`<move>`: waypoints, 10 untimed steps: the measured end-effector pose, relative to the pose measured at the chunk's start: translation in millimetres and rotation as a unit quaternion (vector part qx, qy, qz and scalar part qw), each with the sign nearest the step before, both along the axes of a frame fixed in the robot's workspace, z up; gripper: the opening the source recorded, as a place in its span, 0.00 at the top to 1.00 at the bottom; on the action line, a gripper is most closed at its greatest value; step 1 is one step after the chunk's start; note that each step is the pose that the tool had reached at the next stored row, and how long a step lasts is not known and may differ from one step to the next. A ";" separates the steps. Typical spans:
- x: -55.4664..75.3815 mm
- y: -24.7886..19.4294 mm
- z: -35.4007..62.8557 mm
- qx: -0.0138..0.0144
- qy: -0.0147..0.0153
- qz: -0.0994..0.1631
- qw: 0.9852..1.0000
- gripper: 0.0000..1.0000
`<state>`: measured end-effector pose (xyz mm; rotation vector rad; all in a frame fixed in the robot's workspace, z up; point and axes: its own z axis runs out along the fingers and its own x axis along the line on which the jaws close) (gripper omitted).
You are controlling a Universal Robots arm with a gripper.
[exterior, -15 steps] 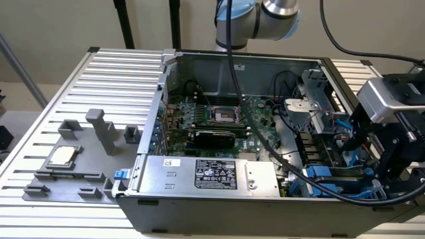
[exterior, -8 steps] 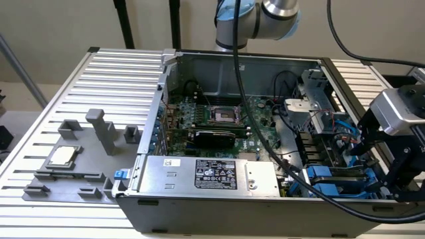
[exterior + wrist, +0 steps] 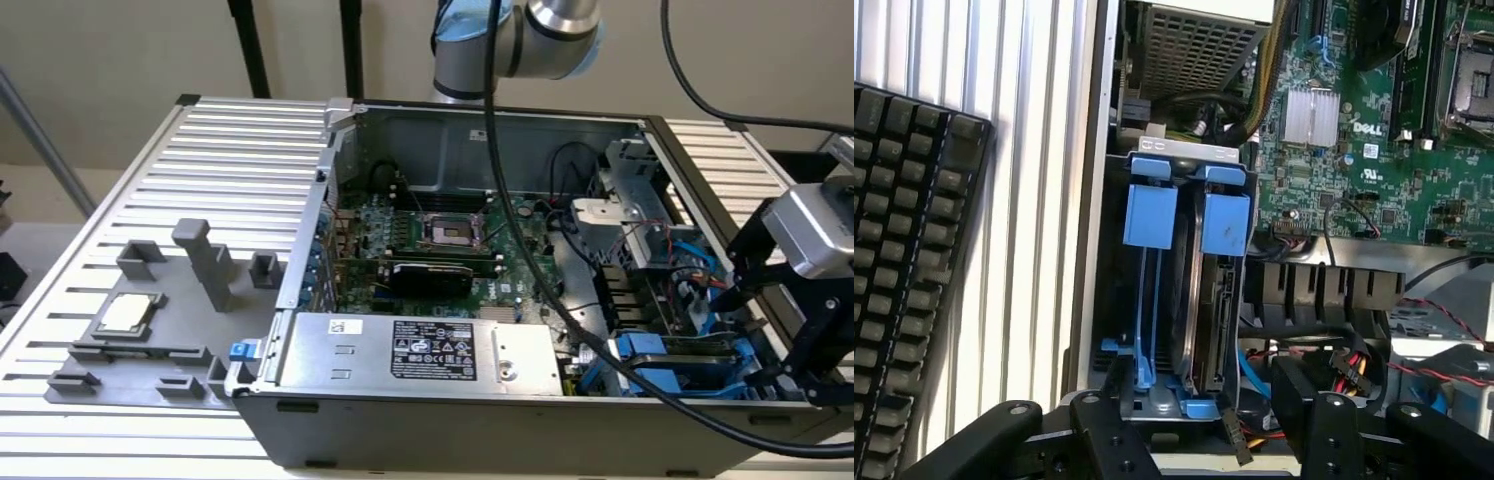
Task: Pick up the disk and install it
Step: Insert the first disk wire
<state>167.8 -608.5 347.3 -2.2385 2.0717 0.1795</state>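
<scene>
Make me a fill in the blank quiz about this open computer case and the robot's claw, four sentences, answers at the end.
1. The two brackets standing in the drive bay are coloured ____.
2. The large silver box in the computer case carries a big ____ label.
3. The claw hangs over the drive bay with its jaws ____.
4. The processor chip lies on the grey tray, not inside the case but ____ it.
Answers: blue, black, open, outside.

Arm arches over — gripper points down, jaws spread wide, empty
</scene>
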 end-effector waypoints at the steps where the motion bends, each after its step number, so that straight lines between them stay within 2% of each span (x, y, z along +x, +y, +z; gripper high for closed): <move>1: 0.5 0.0 0.0 0.000 0.000 0.005 1.000 0.34; 8: 4.2 -0.4 1.8 0.006 0.000 0.027 1.000 0.34; 9: 4.9 -0.5 1.8 0.006 0.000 0.029 1.000 0.36; 10: 5.4 -0.5 1.9 0.006 0.000 0.032 0.999 0.42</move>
